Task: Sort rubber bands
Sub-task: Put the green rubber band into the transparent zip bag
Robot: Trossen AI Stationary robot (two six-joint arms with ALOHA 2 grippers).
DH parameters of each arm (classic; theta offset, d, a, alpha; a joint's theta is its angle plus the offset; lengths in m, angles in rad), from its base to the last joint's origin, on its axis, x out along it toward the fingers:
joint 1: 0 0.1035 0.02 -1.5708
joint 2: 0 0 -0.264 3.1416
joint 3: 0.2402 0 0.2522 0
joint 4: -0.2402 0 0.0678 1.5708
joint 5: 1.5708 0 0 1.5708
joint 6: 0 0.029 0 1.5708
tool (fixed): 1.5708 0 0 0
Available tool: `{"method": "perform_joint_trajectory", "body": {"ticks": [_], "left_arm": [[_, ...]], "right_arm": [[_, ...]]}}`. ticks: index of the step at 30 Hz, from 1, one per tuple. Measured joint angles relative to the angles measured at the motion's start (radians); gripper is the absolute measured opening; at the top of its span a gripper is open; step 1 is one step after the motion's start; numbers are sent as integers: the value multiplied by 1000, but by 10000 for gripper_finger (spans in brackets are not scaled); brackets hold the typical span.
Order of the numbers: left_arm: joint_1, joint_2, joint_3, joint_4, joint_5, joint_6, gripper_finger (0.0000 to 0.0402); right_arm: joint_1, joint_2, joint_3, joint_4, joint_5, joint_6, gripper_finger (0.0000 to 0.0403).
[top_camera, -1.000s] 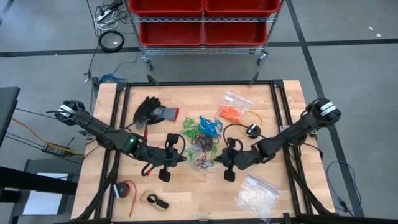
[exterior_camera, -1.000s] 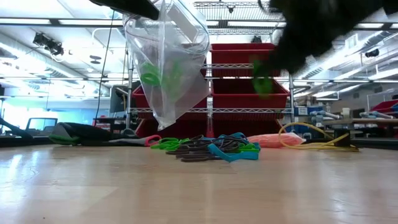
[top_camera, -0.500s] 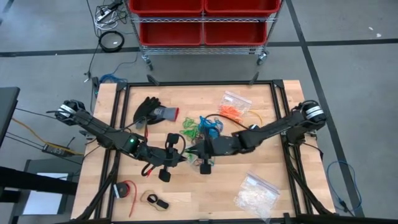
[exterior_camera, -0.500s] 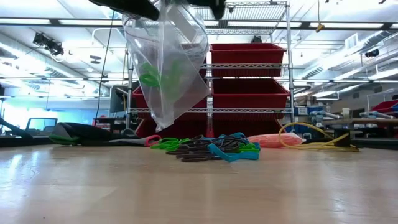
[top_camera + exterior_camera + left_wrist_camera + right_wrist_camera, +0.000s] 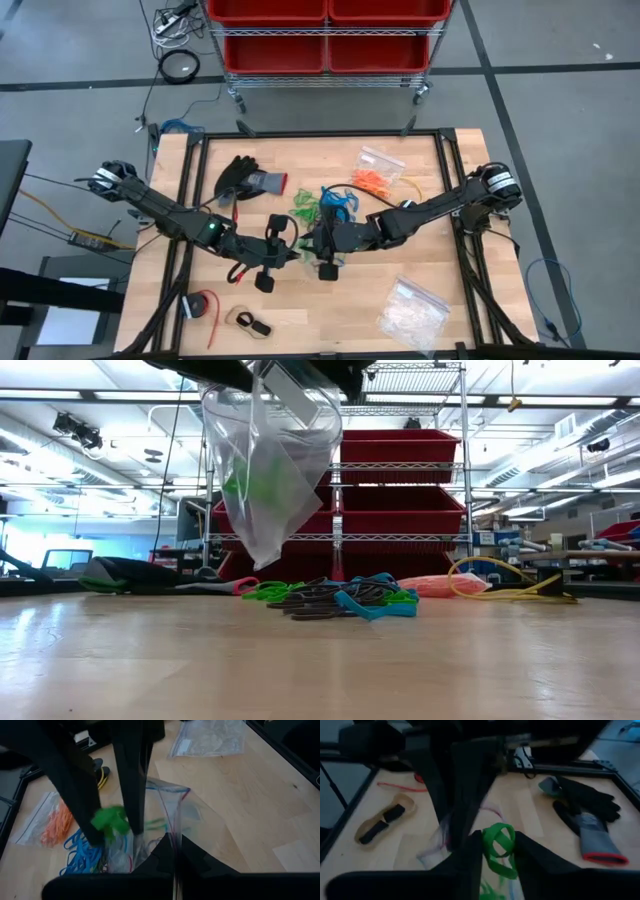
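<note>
A green rubber band (image 5: 499, 847) sits between the right gripper's (image 5: 325, 262) parted fingers, above a clear bag (image 5: 268, 470) pinched shut-fingered by the left gripper (image 5: 268, 266). Loose rubber bands (image 5: 325, 218) lie piled mid-table, just beyond both grippers.

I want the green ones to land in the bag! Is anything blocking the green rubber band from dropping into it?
Nothing visible blocks it. The right gripper has its fingers apart around the green rubber band, right over the mouth of the clear bag that the shut left gripper holds up by its edge.
</note>
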Motion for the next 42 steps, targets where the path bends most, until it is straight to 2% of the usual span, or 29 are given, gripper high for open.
{"method": "perform_joint_trajectory", "body": {"ticks": [7,12,18,26,31,37,42], "left_arm": [[0,0,0,0,0,0,15],[0,0,0,-1,0,0,15],[0,0,0,-1,0,0,15],[0,0,0,-1,0,0,15],[0,0,0,-1,0,0,15],[0,0,0,-1,0,3,15],[0,0,0,-1,0,3,15]], "right_arm": [[34,-35,0,-51,43,16,159],[38,-37,0,-57,50,25,163],[50,-68,-1,-103,142,27,160],[126,-158,0,-460,253,248,158],[177,-157,-10,-634,324,388,158],[186,-153,-128,-630,336,510,157],[168,-153,-264,-483,323,567,156]]}}
